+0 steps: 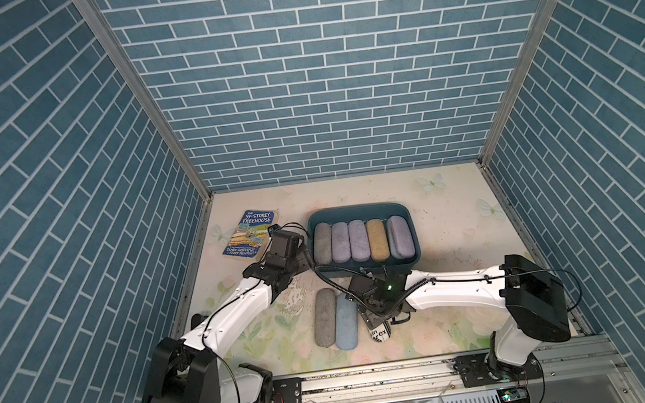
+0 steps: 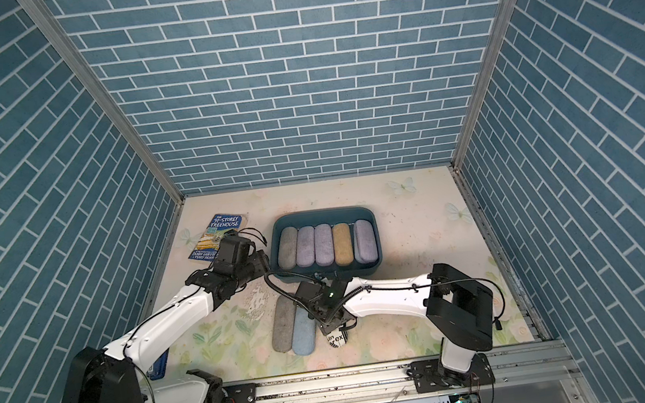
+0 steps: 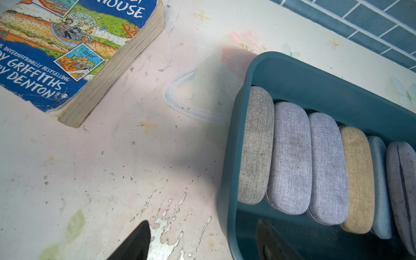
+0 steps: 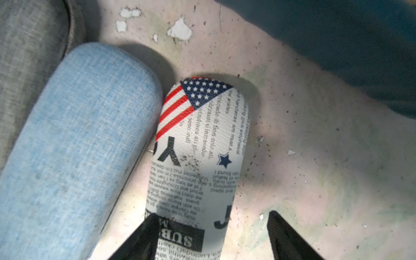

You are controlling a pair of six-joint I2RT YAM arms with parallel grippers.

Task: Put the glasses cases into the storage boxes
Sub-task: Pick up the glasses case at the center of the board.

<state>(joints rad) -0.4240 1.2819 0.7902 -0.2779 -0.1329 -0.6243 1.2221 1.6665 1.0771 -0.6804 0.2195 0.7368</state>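
- Paperback book point(image 1: 252, 236): lies flat at the far left of the counter point(image 1: 463, 235), apart from the tub.
- Left hand point(image 3: 202, 225): positioned at the near left corner of the storage tub point(image 1: 357, 211). The fingers stand apart with the tub wall between them. One finger point(image 3: 135, 240) is outside the wall, over the counter. Nothing is clamped.
- Storage tub: dark teal, at mid-counter. It holds a row of glasses cases laid side by side:
  - first grey case point(image 1: 322, 243), against the left wall;
  - first lavender case point(image 1: 340, 242);
  - second lavender case point(image 1: 359, 240);
  - tan case point(image 1: 378, 239);
  - sunken light blue case point(image 3: 380, 191), sitting lower and partly covered;
  - third lavender case point(image 1: 399, 235), at the right end.
- Loose grey case point(image 1: 324, 317): on the counter in front of the tub, touching the next case along its side.
- Loose light blue case point(image 1: 346, 322): lies just beside the newspaper-print case point(image 4: 202, 146).
- Newspaper-print case: on the counter, with a flag printed on one end.
- Right hand point(image 4: 213, 212): low over the newspaper-print case. The fingers are apart and straddle it. One finger point(image 4: 139, 238) overlaps the case edge; the other stands clear, with bare counter showing between. Not clamped.
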